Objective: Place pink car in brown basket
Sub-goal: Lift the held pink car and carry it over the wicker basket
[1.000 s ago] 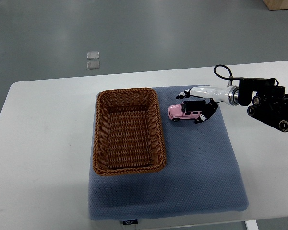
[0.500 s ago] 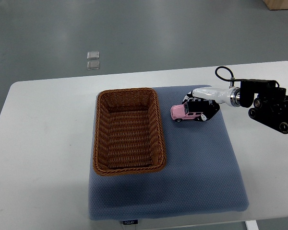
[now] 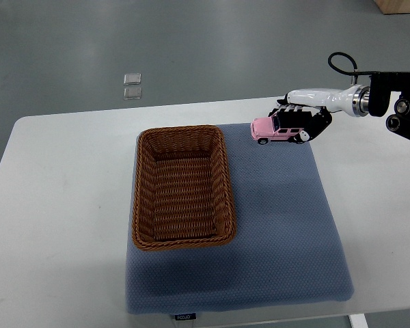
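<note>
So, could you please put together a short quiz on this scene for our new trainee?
1. True or false: the pink car already lies inside the basket.
2. Which robot hand holds the car: A left, B right?
3. Fill in: the basket sits on a blue ___.

Key: 1 false, since the car is held to the right of the basket, beyond its rim; 2 B; 3 mat.

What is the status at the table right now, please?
Right hand shut on pink car, held up by the mat's far edge. Left hand out of view. Basket empty, to the car's left; nothing between them.
</note>
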Controlling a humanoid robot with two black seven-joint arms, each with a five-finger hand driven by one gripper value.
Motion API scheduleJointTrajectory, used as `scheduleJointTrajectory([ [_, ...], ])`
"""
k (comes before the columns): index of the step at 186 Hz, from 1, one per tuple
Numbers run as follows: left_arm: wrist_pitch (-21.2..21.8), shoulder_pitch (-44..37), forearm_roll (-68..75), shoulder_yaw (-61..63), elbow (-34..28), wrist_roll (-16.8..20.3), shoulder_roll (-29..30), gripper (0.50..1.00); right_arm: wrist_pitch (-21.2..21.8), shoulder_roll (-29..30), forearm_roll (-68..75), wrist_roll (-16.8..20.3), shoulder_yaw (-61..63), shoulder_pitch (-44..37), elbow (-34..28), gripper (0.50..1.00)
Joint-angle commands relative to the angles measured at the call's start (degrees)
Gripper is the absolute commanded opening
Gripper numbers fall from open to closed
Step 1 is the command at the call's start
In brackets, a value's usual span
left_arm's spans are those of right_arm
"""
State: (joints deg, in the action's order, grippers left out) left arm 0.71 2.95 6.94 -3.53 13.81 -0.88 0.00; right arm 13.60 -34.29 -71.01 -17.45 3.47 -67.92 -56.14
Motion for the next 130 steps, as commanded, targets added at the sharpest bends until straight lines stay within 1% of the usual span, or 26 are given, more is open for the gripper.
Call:
scheduleJointTrajectory([
  [1, 0.0, 0.0, 0.0, 0.1, 0.1, 0.0, 0.0, 1.000, 1.5, -0.6, 2.4, 0.1, 0.0, -2.7, -3.6, 0.500],
  [18, 0.0, 0.0, 0.0, 0.1, 0.1, 0.0, 0.0, 1.000, 1.6, 1.1, 3.8, 0.9, -0.1, -4.0, -4.5, 0.500],
  [51, 0.0, 0.0, 0.0, 0.0, 0.1, 0.0, 0.0, 1.000, 1.4, 9.6, 5.1, 1.0, -1.0, -6.5, -2.8, 0.500],
  [98, 0.0, 0.0, 0.0, 0.0, 0.3, 0.0, 0.0, 1.000, 0.5, 22.2, 5.3, 1.2, -3.1, -6.6, 5.0, 0.500],
  [120, 0.0, 0.0, 0.0, 0.0, 0.4, 0.0, 0.0, 1.000, 0.3, 26.5, 5.1, 1.2, -3.4, -6.1, 8.3, 0.500],
  [130, 0.0, 0.0, 0.0, 0.0, 0.4, 0.0, 0.0, 1.000, 0.0, 27.3, 5.1, 1.2, -3.5, -6.0, 8.9, 0.500],
])
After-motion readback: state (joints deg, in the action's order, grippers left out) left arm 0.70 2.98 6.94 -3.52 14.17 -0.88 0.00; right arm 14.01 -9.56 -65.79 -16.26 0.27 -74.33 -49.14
